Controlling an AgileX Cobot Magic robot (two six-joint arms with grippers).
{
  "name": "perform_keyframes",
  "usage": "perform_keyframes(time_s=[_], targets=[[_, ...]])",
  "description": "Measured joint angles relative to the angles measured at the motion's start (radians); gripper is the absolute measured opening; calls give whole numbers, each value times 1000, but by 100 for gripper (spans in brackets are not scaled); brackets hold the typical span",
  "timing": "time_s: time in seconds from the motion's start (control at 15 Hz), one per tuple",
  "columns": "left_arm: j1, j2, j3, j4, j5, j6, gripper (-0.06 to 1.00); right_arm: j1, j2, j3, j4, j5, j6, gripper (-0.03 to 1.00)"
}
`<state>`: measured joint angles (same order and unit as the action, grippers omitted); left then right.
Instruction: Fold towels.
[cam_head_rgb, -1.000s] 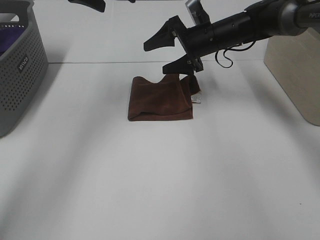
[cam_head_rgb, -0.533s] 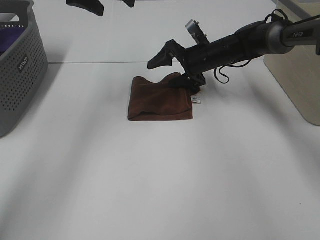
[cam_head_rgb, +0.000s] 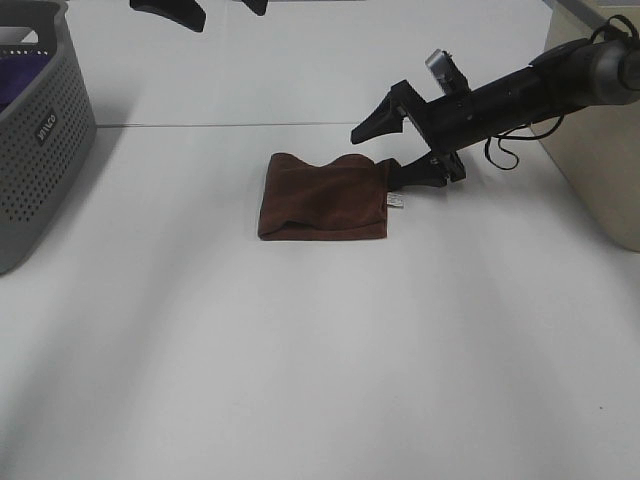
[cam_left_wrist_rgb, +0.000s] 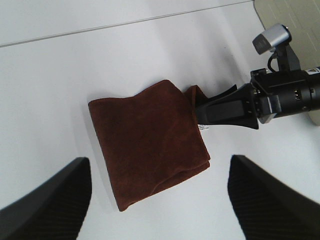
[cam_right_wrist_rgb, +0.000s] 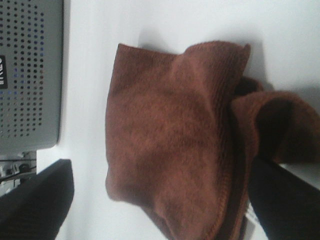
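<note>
**Brown towel folded near centre, right arm at its edge**

The brown towel (cam_head_rgb: 322, 196) lies folded into a rough square on the white surface (cam_head_rgb: 320, 350), just above the middle of the high view. Its far edge is uneven, with a dip between two humps, and a small white label (cam_head_rgb: 396, 201) sticks out at its right side.

The right gripper (cam_head_rgb: 390, 145) reaches in from the upper right of the frame, low and nearly level with the surface, its fingers (cam_head_rgb: 378, 115) spread wide apart. The lower finger sits at the towel's right edge, close to the label; whether it touches the cloth cannot be told. Held this low, it looks placed to work on that loose right edge, which in the right wrist view bunches into a thick roll.

The left gripper (cam_left_wrist_rgb: 160, 200) hangs high above the towel, its fingers well apart and empty, apparently kept clear.

A grey perforated basket (cam_head_rgb: 35, 130) stands at the far left, and a pale beige box (cam_head_rgb: 600, 150) at the right.
</note>
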<state>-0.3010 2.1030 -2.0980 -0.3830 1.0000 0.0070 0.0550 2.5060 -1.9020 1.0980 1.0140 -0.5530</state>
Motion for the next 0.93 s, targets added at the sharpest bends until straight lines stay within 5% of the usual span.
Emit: perform_keyframes(time_s=[0.33, 0.73, 0.93], targets=[[0, -55, 0, 123, 106, 1, 70, 15, -146, 0, -151, 179, -16, 90], [0, -279, 15, 317, 210, -12, 70, 35, -414, 9, -506, 191, 192, 90], [0, -443, 156, 394, 210, -42, 70, 41, -562, 103, -614, 193, 245, 90]])
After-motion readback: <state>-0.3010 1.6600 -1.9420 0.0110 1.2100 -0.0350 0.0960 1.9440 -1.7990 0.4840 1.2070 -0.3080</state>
